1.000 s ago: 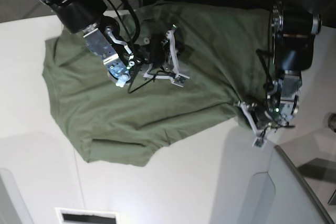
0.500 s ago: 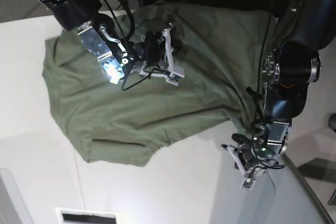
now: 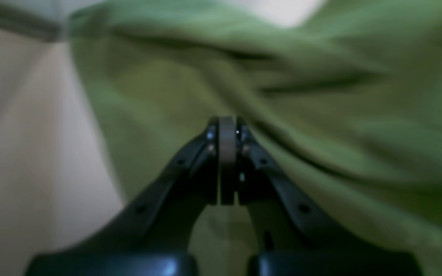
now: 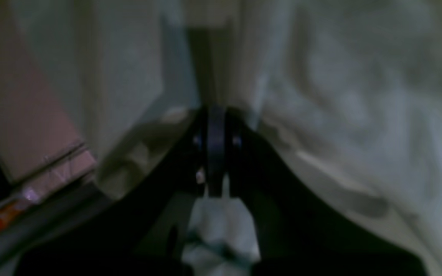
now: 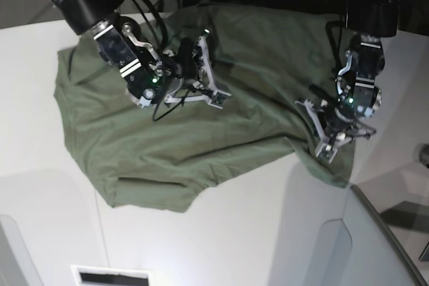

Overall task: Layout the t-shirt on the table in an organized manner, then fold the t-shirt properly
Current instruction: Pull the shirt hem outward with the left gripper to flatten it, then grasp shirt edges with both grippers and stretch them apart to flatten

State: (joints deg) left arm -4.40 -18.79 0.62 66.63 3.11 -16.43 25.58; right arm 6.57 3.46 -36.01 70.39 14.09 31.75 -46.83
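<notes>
Nearest in the base view lay bare white tabletop, open and wide below the t-shirt's lower hem. Beside it at the lower right sat a grey angled panel. Spread rumpled across the tabletop's middle, olive-green, with a rounded lower edge and a corner trailing toward the right rim. Over that right corner hung the left arm, forearm reaching down from the top, wrist bent, left claw pressed together on or just above the cloth; in its blurred wrist view, left claw with jaws together against green folds, possibly pinching a crease. Farther back, slanted in from the upper left, the right claw, jaws together, low over the shirt's upper middle; right claw dim and blurred up close. Beyond the far edge, cables.
</notes>
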